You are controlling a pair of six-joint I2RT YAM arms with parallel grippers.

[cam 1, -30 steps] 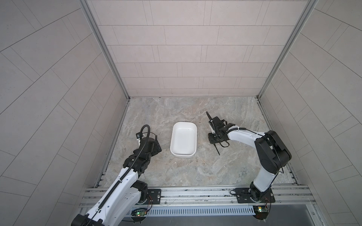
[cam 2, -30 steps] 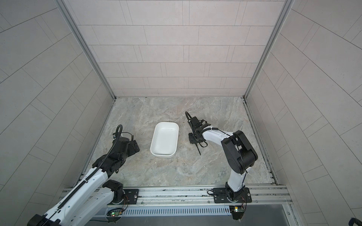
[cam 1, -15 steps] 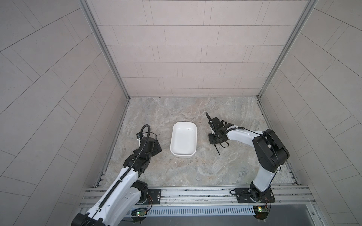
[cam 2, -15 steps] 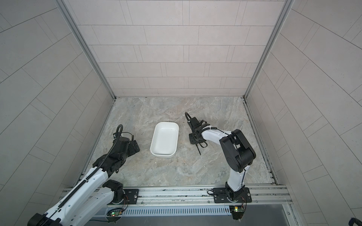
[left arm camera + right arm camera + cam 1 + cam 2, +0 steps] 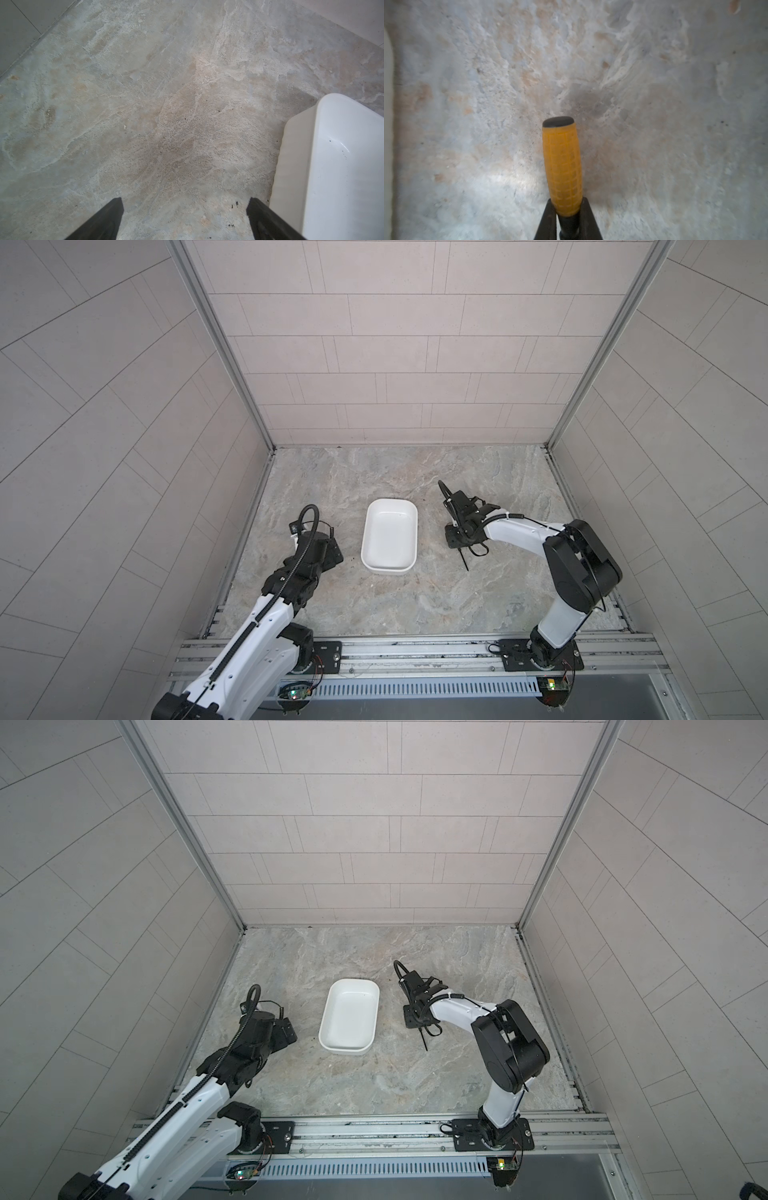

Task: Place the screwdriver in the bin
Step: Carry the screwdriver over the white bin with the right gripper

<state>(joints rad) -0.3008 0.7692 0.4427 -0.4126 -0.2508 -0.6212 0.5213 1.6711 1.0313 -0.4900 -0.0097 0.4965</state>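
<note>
In the right wrist view the screwdriver's yellow-orange handle points away over the stone floor. My right gripper is shut on the screwdriver at the handle's base, by the black collar. In both top views that right gripper sits low, just right of the bin, and the thin black shaft pokes out toward the front. The white bin lies empty in the middle. My left gripper stands open, with nothing in it, left of the bin.
Tiled walls close in the stone floor on three sides. The metal rail with both arm bases runs along the front. A white sliver of the bin's side shows at the edge of the right wrist view.
My right gripper's jaws have closed tighter on the screwdriver, and the right arm has shifted very slightly. The left arm and the bin have not moved.
</note>
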